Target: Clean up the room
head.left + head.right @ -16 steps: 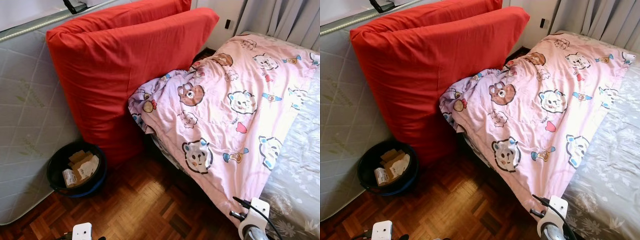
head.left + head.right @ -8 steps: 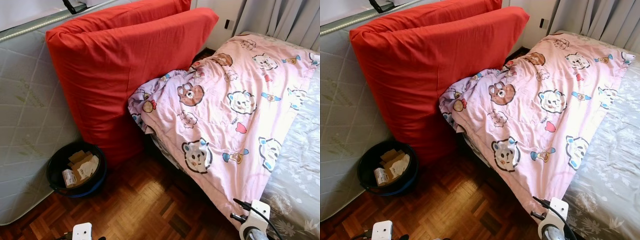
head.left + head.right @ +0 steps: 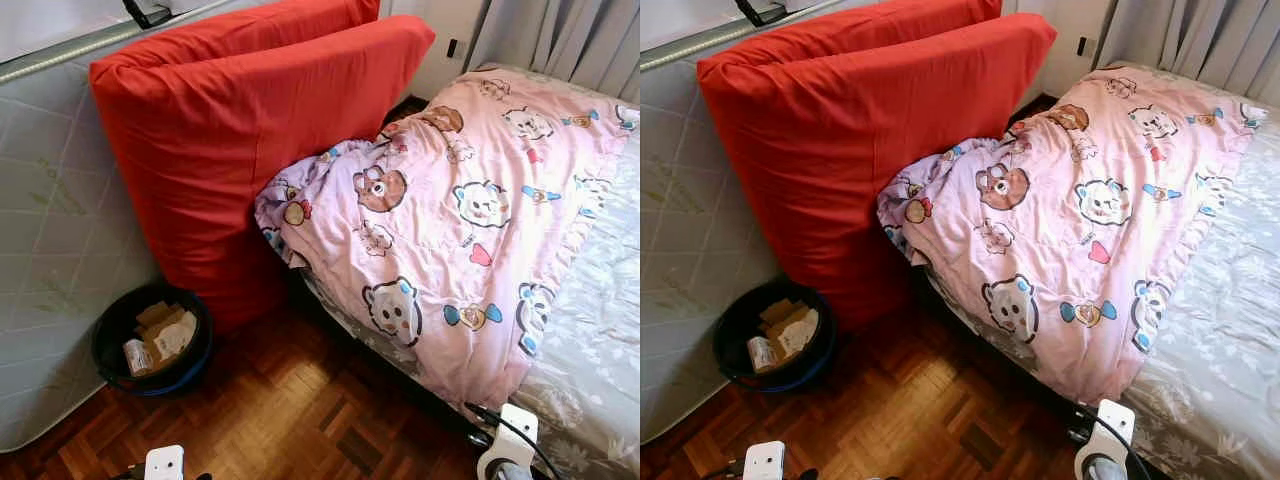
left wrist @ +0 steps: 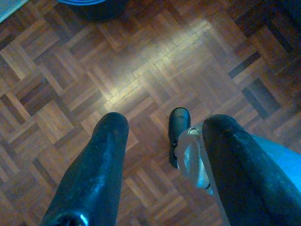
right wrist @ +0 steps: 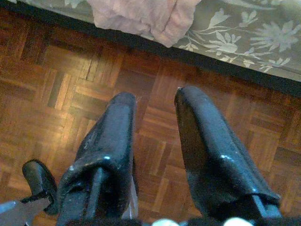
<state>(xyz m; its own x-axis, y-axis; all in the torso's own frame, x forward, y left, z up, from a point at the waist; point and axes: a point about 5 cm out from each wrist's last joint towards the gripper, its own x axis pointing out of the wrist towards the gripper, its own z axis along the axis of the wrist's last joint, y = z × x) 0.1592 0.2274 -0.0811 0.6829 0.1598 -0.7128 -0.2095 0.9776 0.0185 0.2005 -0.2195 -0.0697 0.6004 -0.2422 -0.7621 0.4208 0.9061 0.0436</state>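
Pink bear-print quilt (image 3: 455, 215) sprawled slantwise over the bed (image 3: 600, 340), long axis running from the far corner down to the near edge, lowest corner drooping past that edge. Right hand (image 5: 155, 134) nearer, low over the parquet floor (image 3: 290, 410), fingers apart and holding nothing, quilt corner just ahead. Left hand (image 4: 162, 141) likewise parted, empty, over bare floor.

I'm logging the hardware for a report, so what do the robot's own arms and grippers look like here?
Each gripper has two long, thick, glossy black fingers with rounded tips: left gripper, right gripper. In the head views, white blocky wrist housings sit at the bottom edge, the left wrist and the right wrist, the right one with a black cable looping over it and a silver ring below.
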